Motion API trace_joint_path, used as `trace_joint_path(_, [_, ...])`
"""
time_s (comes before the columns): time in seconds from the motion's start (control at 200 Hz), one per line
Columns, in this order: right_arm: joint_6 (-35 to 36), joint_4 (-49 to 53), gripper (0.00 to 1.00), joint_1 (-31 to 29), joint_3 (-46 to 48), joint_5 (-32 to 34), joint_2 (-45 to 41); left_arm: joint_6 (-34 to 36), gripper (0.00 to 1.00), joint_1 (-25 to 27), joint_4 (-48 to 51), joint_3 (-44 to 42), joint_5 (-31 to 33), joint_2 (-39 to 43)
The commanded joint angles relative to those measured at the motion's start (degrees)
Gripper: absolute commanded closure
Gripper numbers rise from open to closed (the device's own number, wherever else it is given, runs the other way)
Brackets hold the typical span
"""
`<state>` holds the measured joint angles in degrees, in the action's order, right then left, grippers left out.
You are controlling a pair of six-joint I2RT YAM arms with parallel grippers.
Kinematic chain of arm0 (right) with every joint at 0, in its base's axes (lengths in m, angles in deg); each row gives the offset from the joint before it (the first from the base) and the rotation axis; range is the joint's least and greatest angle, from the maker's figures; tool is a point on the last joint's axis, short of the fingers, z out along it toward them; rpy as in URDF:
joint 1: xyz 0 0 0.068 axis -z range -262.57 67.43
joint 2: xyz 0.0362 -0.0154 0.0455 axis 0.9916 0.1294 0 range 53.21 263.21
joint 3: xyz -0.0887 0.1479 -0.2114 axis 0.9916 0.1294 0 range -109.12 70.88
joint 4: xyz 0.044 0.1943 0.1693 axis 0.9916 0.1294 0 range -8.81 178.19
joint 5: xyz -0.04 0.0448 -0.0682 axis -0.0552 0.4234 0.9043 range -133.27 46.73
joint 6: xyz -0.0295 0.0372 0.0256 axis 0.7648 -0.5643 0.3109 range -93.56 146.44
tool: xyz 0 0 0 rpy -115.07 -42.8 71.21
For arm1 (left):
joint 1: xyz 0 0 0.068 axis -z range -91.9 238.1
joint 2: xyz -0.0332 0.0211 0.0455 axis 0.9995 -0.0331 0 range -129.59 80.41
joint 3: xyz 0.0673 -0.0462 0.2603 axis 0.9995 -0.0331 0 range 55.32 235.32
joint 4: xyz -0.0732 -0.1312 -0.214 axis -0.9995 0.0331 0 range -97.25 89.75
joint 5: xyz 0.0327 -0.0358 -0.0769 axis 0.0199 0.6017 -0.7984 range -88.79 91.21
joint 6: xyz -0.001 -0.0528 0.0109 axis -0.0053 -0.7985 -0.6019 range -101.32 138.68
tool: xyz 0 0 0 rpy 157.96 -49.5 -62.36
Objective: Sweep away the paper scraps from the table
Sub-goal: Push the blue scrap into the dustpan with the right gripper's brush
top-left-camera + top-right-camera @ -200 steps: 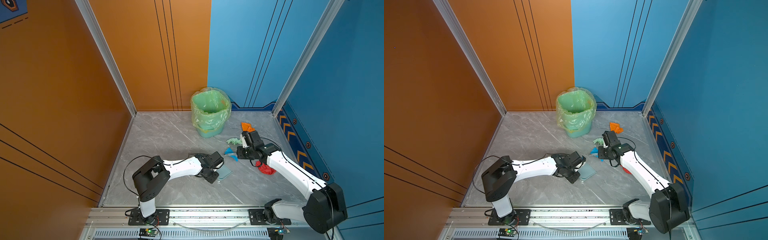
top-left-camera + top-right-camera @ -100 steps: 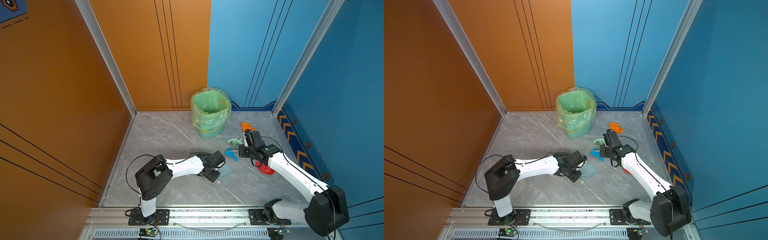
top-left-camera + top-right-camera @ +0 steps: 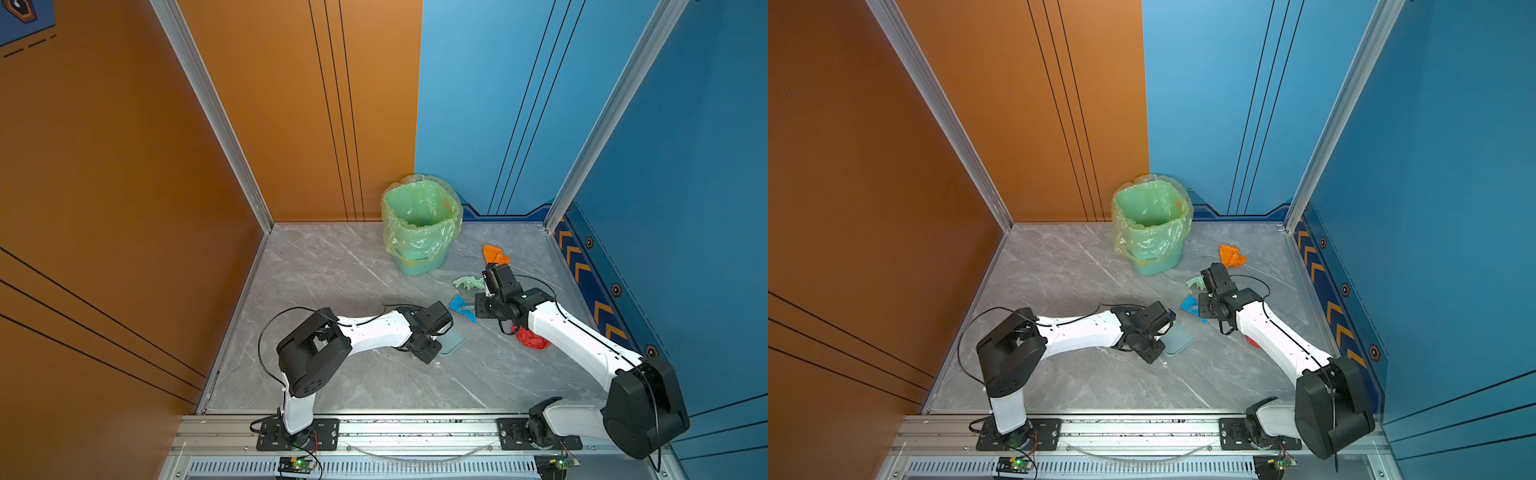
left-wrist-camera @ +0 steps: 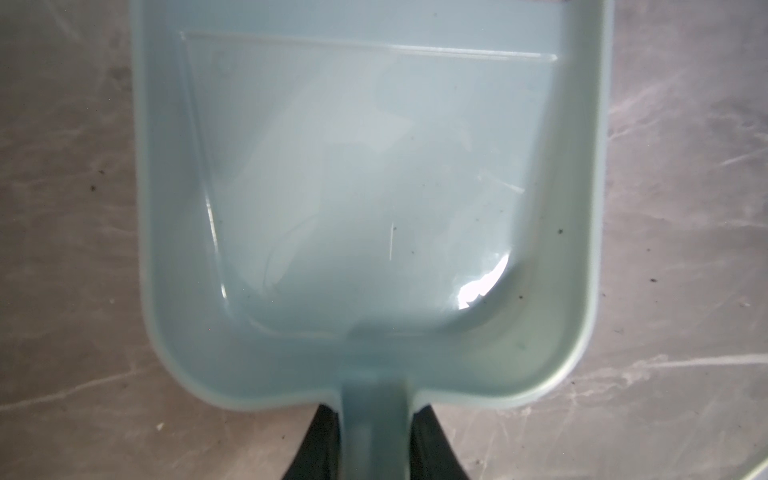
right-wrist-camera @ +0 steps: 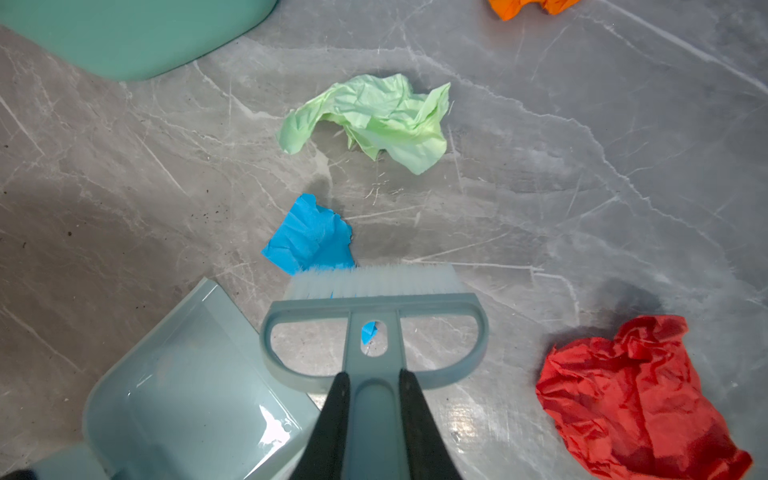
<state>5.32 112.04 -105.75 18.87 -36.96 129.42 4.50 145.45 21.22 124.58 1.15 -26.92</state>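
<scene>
Gripping the brush (image 5: 374, 286), the right hand (image 5: 374, 376) rests its bristles against the blue scrap (image 5: 311, 237). The left hand (image 4: 374, 411) clamps the dustpan (image 4: 374, 187) handle.

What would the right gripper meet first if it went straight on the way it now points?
Probably the bright blue scrap: the brush clamped in the right gripper has its bristles against it. The pale green scrap lies further along, though depth is unclear.

No readable text, brand or number anywhere. Only signs: orange chevron arrows (image 3: 602, 309) on dark blue skirting strip (image 3: 592, 291) along blue side wall, small hexagon emblems (image 3: 616, 289) alongside; partial hexagon badge (image 3: 20, 7) on blue corner panel (image 3: 39, 20).
</scene>
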Motion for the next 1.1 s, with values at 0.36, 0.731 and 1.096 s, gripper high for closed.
trace_joint_path(0.36, [-2.48,1.03,1.00,-6.03,3.93,-5.12,-2.11,0.37,1.00,0.49,1.85,1.52,1.54,-1.18])
trace_joint_path(0.731, [0.33,7.77,1.00,-8.15,4.20,-9.68,-10.57,0.44,1.00,0.40,2.03,1.52,2.08,-1.55])
trace_joint_path(1.096, [-0.63,4.38,1.00,-2.87,4.75,-3.31,-14.10,0.38,1.00,0.40,2.03,1.41,2.21,-1.12])
